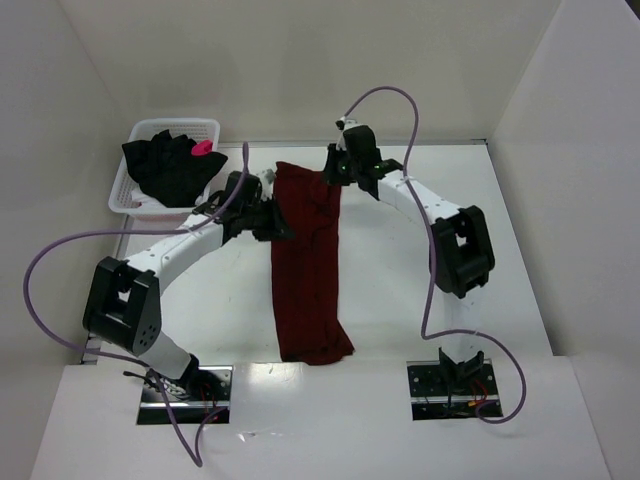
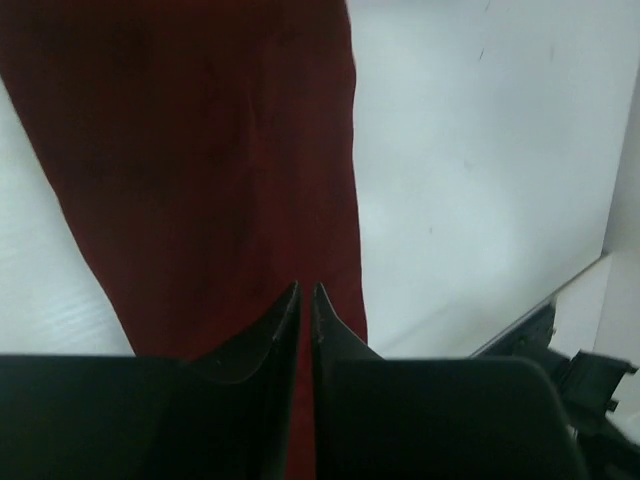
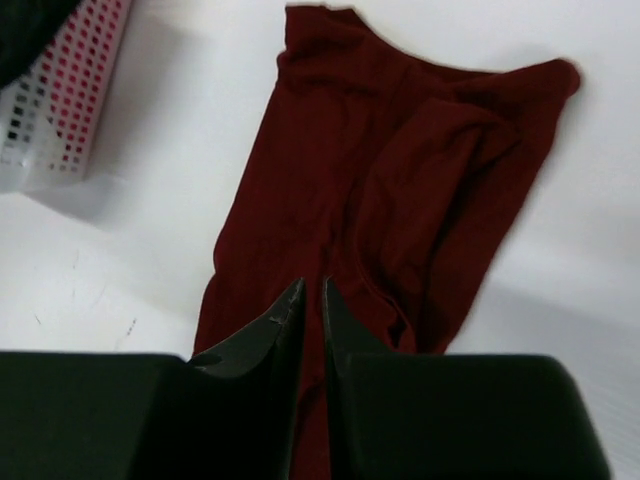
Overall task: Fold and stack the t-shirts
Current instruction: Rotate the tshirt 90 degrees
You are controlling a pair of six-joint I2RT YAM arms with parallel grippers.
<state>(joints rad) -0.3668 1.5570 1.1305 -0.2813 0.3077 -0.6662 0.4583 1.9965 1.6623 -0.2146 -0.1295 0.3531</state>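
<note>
The long dark red cloth t-shirt (image 1: 308, 275) lies along the middle of the flat white table (image 1: 490, 210), from the upper centre to the lower centre of the top view. My left gripper (image 1: 272, 226) is above its left edge, in the upper part; my right gripper (image 1: 337, 170) is above its upper right corner. The white plastic mesh basket (image 1: 122, 196) stands in the upper left of the frame, apart from this shirt, and the black cloth t-shirt (image 1: 170, 168) lies in it.

1. A robot lab test cell.
2. Plain white walls (image 1: 300, 60) box in a bare white table (image 1: 500, 260).
3. Two arms (image 1: 170, 255) are bolted to metal plates (image 1: 218, 385) at the near edge, trailing loose purple cables (image 1: 384, 90).
4. The loose things are a red shirt (image 1: 305, 270) and a mesh basket (image 1: 120, 195) with clothes in it.
</note>
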